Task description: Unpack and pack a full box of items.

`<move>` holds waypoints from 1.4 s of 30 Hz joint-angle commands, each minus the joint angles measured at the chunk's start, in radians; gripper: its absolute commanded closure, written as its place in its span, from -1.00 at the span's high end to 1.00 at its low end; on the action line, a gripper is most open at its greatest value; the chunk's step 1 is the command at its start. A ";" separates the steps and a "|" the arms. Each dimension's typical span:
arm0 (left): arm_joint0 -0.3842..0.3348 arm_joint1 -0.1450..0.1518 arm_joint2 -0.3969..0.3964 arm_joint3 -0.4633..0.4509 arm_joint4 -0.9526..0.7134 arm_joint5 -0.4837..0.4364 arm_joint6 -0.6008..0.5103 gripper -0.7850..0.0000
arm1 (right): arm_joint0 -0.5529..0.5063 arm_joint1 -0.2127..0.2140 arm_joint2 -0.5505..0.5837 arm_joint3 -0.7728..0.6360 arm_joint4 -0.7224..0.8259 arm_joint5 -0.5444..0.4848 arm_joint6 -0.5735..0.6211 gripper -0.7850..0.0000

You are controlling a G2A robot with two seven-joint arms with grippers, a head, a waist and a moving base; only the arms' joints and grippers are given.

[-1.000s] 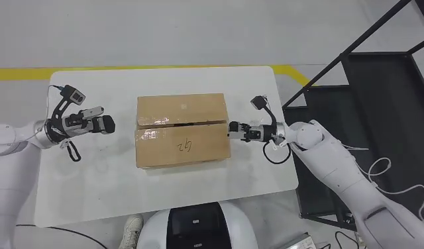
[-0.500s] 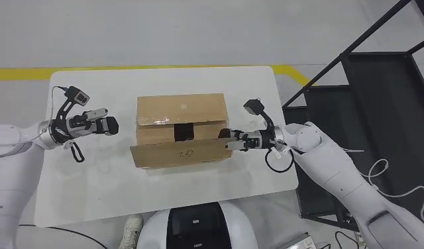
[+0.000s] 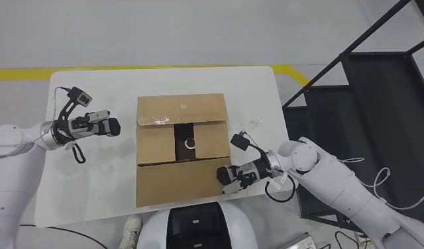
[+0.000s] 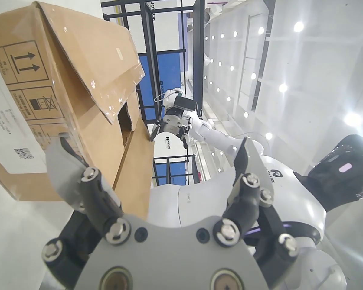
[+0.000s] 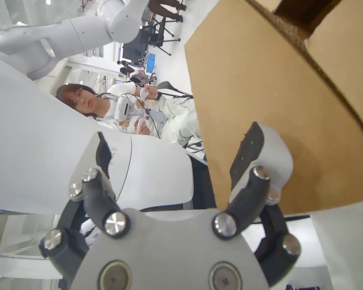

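Note:
A brown cardboard box [image 3: 180,110] stands in the middle of the white table [image 3: 86,189]. Its near flap [image 3: 175,181] lies folded out flat toward me, while the far flap stays down. Between the two inner flaps a gap shows a dark item with a ring [image 3: 189,143]. My right gripper [image 3: 225,176] is open at the near flap's right corner; the flap [image 5: 260,85] lies behind one finger [image 5: 251,149], and its edge runs between the fingers. My left gripper [image 3: 110,125] is open and holds nothing, a short way left of the box [image 4: 48,76].
A black metal rack [image 3: 371,116] stands just off the table's right edge. Bare table surface lies left of the box and along its far side. The opened flap reaches nearly to the table's near edge.
The near flap has swung from shut on the box top to flat, out toward me. My right gripper moved with it from the box's right side to the near edge. The left arm barely moved.

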 commanded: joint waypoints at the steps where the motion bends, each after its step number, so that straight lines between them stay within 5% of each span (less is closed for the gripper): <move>1: 0.001 0.000 0.001 -0.004 0.002 -0.001 0.001 1.00 | 0.003 0.000 -0.021 0.008 -0.014 -0.002 -0.002 1.00; 27: 0.021 0.019 0.055 -0.075 -0.088 0.051 -0.048 1.00 | 0.119 -0.121 -0.228 0.273 -0.202 -0.073 -0.193 1.00; 42: -0.081 -0.046 0.212 0.047 -0.102 0.008 -0.008 1.00 | 0.053 -0.054 -0.167 0.143 -0.065 -0.111 -0.111 1.00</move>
